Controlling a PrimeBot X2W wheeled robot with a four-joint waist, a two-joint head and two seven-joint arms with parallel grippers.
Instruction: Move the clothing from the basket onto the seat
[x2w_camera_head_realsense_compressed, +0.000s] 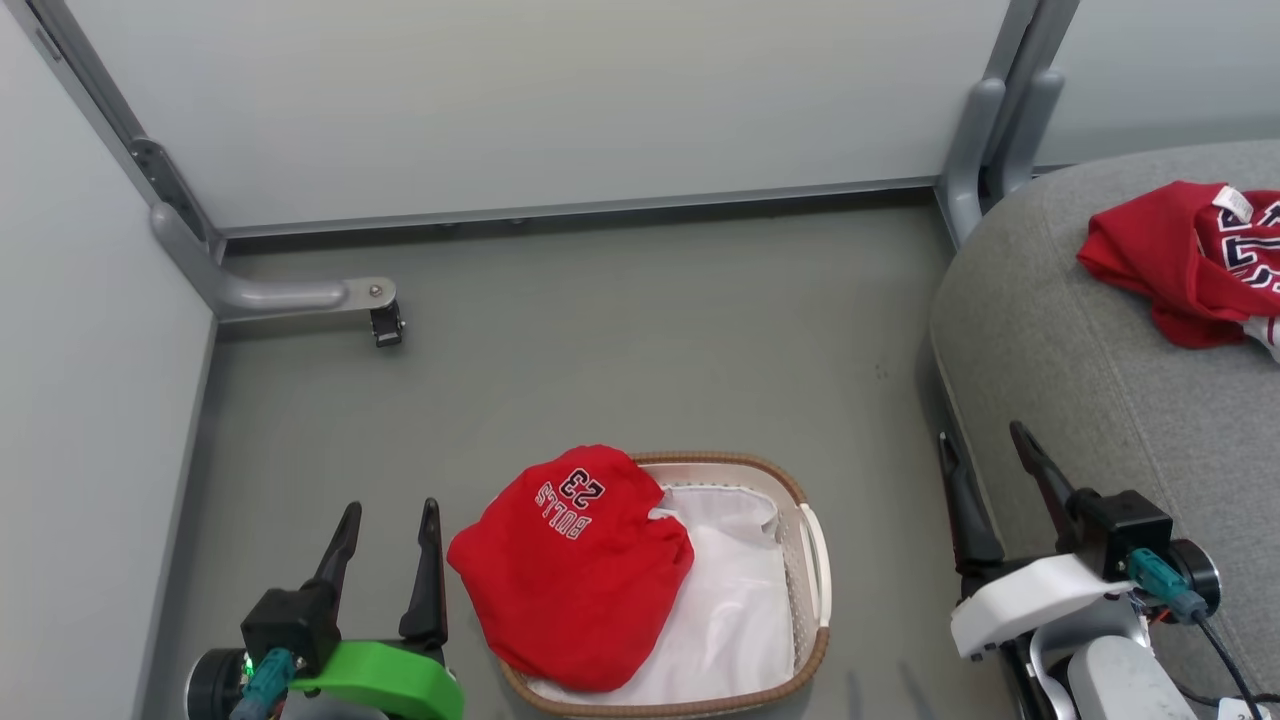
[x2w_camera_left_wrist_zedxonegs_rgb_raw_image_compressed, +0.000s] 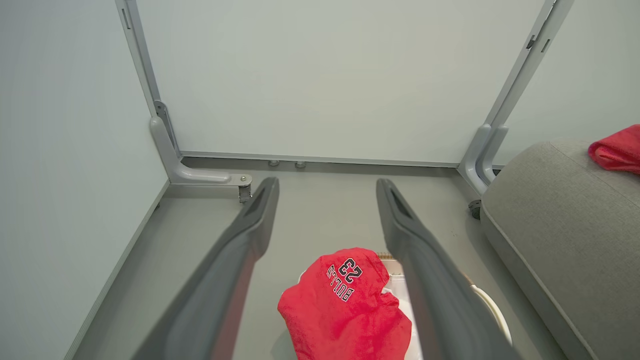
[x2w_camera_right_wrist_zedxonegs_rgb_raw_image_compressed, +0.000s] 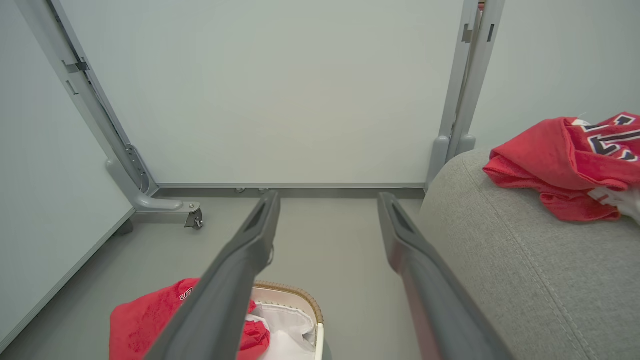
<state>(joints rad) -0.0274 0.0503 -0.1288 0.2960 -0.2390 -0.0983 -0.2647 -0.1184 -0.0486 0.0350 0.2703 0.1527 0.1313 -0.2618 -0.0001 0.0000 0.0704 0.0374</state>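
Head view: "BULLS 23" garment (x2w_camera_head_realsense_compressed: 570, 575) heaped in basket (x2w_camera_head_realsense_compressed: 813, 560) (over left rim); second red garment (x2w_camera_head_realsense_compressed: 1160, 270) laid on seat (x2w_camera_head_realsense_compressed: 1080, 400). Left gripper (x2w_camera_head_realsense_compressed: 391, 506), right gripper (x2w_camera_head_realsense_compressed: 981, 434) — jaws held apart, empty.
Left wrist view: "BULLS 23" garment framed between spread jaws.
Right wrist view: jaws spread — seat seen alongside.

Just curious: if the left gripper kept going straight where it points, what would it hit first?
Probably the bare floor, then the white wall panel behind it. The left gripper aims above the red garment; depth is hard to judge.
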